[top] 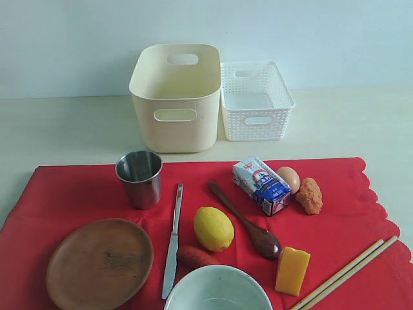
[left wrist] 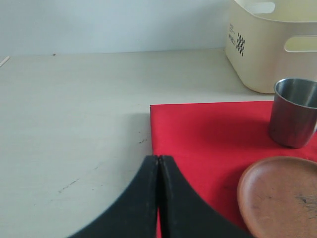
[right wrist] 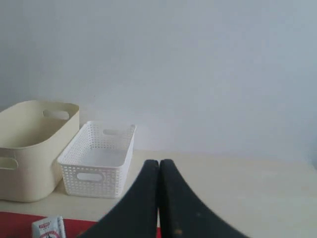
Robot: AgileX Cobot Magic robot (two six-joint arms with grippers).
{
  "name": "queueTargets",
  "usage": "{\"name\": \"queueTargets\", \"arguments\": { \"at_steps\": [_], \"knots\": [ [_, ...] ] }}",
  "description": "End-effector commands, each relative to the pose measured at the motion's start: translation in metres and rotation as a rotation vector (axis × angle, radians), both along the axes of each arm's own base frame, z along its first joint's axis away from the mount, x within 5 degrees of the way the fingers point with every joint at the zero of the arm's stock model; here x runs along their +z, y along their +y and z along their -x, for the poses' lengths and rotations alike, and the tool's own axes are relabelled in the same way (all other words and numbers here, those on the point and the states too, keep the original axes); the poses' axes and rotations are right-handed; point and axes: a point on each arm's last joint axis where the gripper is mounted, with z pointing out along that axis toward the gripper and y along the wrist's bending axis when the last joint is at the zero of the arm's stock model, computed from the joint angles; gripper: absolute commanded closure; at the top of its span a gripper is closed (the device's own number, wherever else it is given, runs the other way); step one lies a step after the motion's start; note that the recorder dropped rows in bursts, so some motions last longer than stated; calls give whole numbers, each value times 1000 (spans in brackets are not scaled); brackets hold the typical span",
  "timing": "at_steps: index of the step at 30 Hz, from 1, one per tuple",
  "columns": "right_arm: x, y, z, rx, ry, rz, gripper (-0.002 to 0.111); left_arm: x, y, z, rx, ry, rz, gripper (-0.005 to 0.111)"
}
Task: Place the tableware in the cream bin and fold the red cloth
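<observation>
The red cloth point(top: 84, 194) lies flat across the table front. On it stand a steel cup point(top: 139, 178), a brown wooden plate point(top: 100, 263), a silver knife point(top: 173, 242), a dark wooden spoon point(top: 248, 224), a pale bowl point(top: 218, 289) and light chopsticks point(top: 348, 271). Behind the cloth stands the cream bin point(top: 175, 97). Neither arm shows in the exterior view. My left gripper point(left wrist: 158, 157) is shut on nothing above the cloth's point(left wrist: 208, 134) edge, with the cup point(left wrist: 293, 112) and plate point(left wrist: 280, 196) in its view. My right gripper point(right wrist: 159, 162) is shut on nothing, facing the wall and bare table right of the white basket.
A white lattice basket point(top: 255, 101) stands right of the bin. On the cloth also lie a lemon point(top: 213, 228), a carrot point(top: 195, 257), a milk carton point(top: 261, 185), an egg point(top: 289, 177), an orange lump point(top: 310, 195) and cheese point(top: 292, 270).
</observation>
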Motion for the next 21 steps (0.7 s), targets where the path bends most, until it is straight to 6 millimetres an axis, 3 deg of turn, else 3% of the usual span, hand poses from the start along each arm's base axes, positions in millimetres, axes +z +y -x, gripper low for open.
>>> {"name": "queueTargets", "arguments": {
  "at_steps": [1, 10, 16, 21],
  "knots": [
    [9, 0, 0, -6, -35, -2, 108, 0, 0, 0, 0, -11, 13, 107],
    [8, -1, 0, -6, -32, -1, 108, 0, 0, 0, 0, -11, 13, 107],
    [-4, 2, -1, 2, 114, -83, 108, 0, 0, 0, 0, -11, 13, 107],
    [-11, 6, -14, 18, 203, -148, 108, 0, 0, 0, 0, -11, 13, 107]
  ]
}}
